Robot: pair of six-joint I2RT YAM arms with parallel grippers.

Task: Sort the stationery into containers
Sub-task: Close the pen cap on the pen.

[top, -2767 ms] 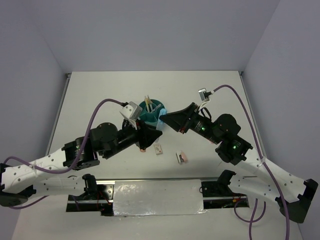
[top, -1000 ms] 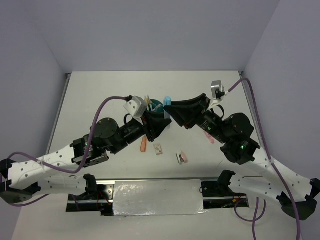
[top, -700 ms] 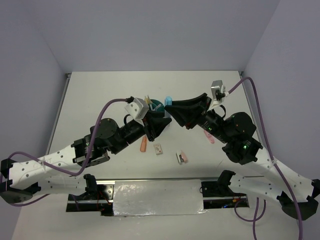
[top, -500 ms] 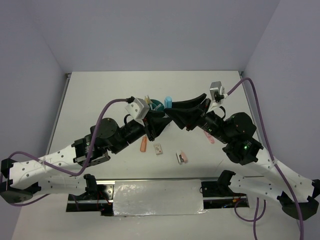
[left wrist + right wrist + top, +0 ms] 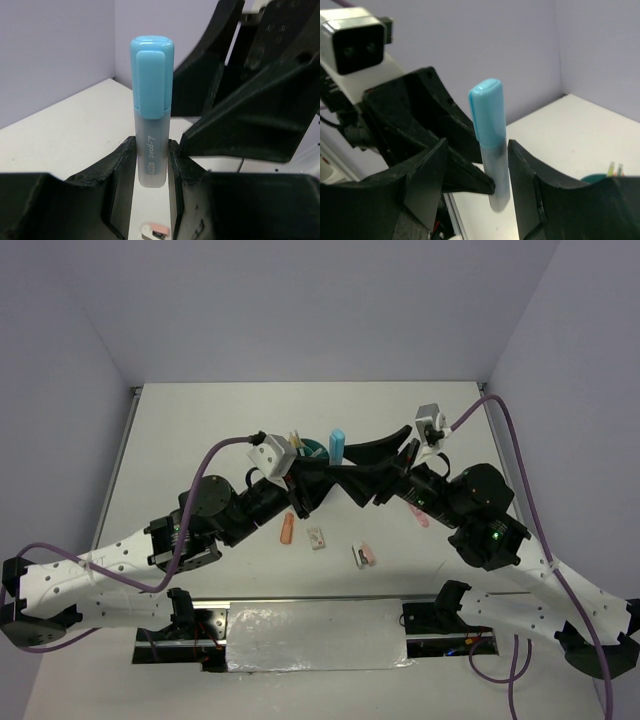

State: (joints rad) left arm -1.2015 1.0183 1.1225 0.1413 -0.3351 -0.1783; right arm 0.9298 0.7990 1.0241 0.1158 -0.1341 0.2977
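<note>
Apparently the step in hand is a pass of the light-blue marker (image 5: 151, 125) from one arm to the other, in the air above the worktop (image 5: 200, 430) and close to the right side of the teal organiser bowl (image 5: 314, 449); whether it hangs exactly over a compartment, I cannot tell. The left end effector (image 5: 150, 155) grips the marker low on its frosted body, with both fingers pressed on it. The right end effector (image 5: 477, 160) stands open around the same marker: on one side there is a clear gap, while on the other side the finger is very near to it, maybe touching. To do this step well, I think the right arm should close its jaws on the marker with care, so that the near finger does not push the marker out of the left grip. The left arm should wait quietly until the right one has gripped the marker, and only then open and let it go. The marker's long axis is almost vertical, with only a small lean in the right wrist view. Its blue cap points up, and the frosted end points down, a little below the left fingers.
</note>
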